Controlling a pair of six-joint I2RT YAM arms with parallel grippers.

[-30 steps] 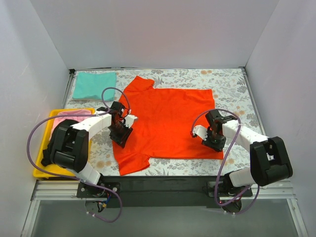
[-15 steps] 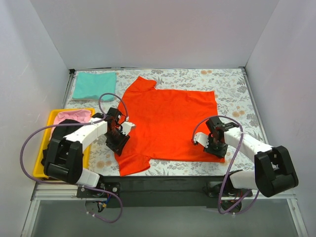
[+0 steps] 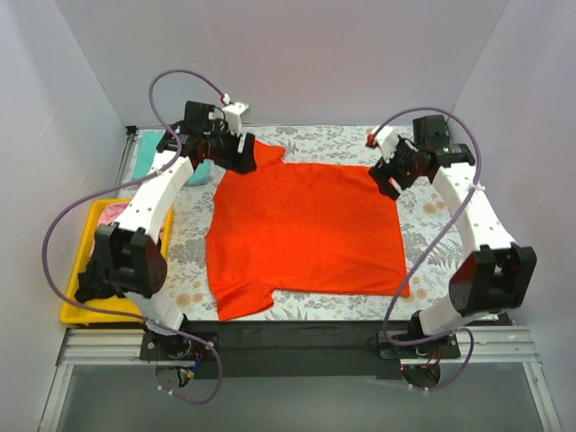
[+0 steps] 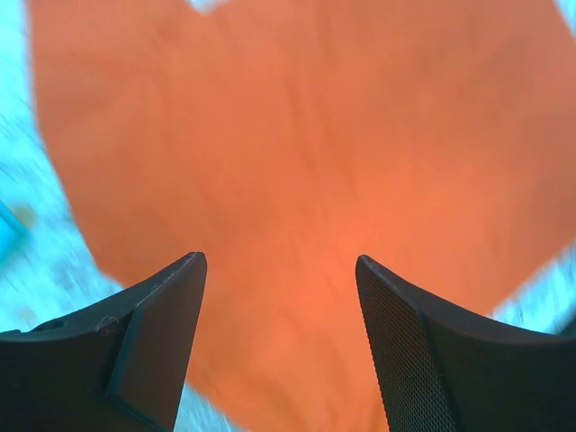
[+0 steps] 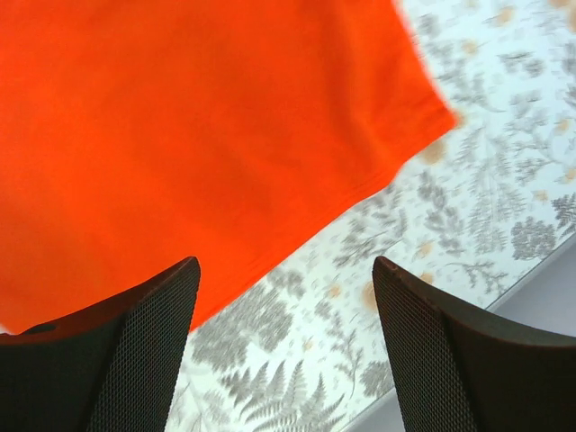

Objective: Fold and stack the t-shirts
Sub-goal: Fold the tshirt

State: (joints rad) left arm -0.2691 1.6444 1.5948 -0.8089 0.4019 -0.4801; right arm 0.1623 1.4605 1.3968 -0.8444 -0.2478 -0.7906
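Observation:
The orange-red t-shirt (image 3: 306, 229) lies spread flat on the floral cloth, with one sleeve at the far left and one at the near left. My left gripper (image 3: 245, 157) is open and empty above the far-left sleeve. Its wrist view shows the shirt (image 4: 297, 135) between the left gripper's (image 4: 279, 270) jaws. My right gripper (image 3: 388, 176) is open and empty over the shirt's far right corner. In its wrist view the right gripper (image 5: 283, 270) hangs over floral cloth beside the shirt's edge (image 5: 180, 117). The folded teal t-shirt (image 3: 148, 155) lies at the far left. The pink t-shirt (image 3: 112, 214) is in the tray. The black t-shirt is partly hidden.
The yellow tray (image 3: 70, 315) sits at the left edge, partly behind my left arm. The grey floral cloth (image 3: 432, 225) covers the table. White walls close in the back and both sides. Purple cables loop above both arms.
Both grippers left the near half of the shirt, rose and swung to its far edge, left to the far sleeve, right to the far right corner. The shirt lies flatter.

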